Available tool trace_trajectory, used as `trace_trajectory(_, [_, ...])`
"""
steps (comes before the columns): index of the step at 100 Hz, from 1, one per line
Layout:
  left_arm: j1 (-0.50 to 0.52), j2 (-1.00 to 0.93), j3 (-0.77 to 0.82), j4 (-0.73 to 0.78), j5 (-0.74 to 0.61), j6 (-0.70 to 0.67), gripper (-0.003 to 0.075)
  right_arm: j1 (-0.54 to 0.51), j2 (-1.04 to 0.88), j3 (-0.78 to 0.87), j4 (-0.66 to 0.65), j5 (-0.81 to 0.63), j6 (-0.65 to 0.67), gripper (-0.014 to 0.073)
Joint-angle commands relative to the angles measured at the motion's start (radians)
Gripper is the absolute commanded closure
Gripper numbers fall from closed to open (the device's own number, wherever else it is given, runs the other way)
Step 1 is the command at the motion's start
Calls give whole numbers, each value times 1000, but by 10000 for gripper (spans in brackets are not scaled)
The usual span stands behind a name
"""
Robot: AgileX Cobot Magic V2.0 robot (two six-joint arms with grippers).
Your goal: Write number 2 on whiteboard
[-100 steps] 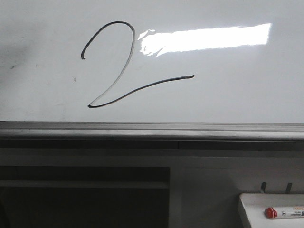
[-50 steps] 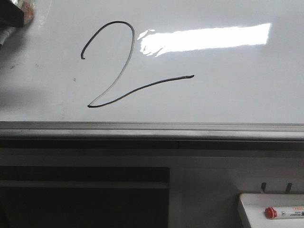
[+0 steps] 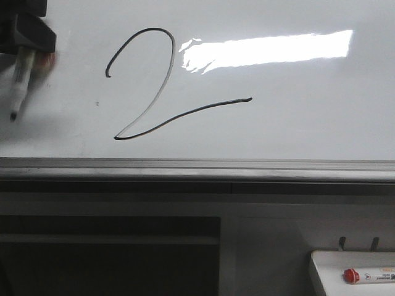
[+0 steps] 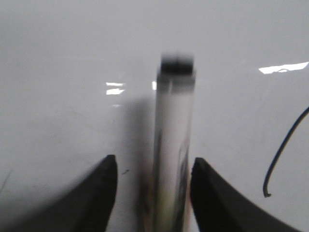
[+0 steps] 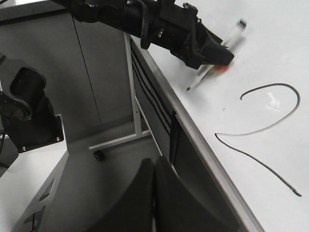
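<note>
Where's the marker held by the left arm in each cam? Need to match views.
Front: marker at far left of the whiteboard, left of the number 2.
Left wrist: marker centre, between the left gripper fingers.
Right wrist: marker upper right.
Shared landmark: the 2's hooked start.

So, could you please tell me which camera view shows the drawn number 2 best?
The front view: the whole number 2 sits square-on and sharp on the whiteboard. The right wrist view also shows it complete, but slanted. The left wrist view catches only a short end of its line at the edge.
</note>
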Motion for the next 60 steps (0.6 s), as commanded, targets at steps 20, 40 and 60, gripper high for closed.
trace_trajectory(20, [2, -13, -27, -8, -34, -9, 241, -6, -3, -24, 69, -20, -3, 664])
trace_trajectory(40, [2, -72, -27, -8, -34, -9, 239, -6, -26, -24, 54, -28, -3, 664])
trace_trajectory(60, [2, -319, -27, 30, 28, -6, 240, -6, -131, -7, -43, -112, -3, 664])
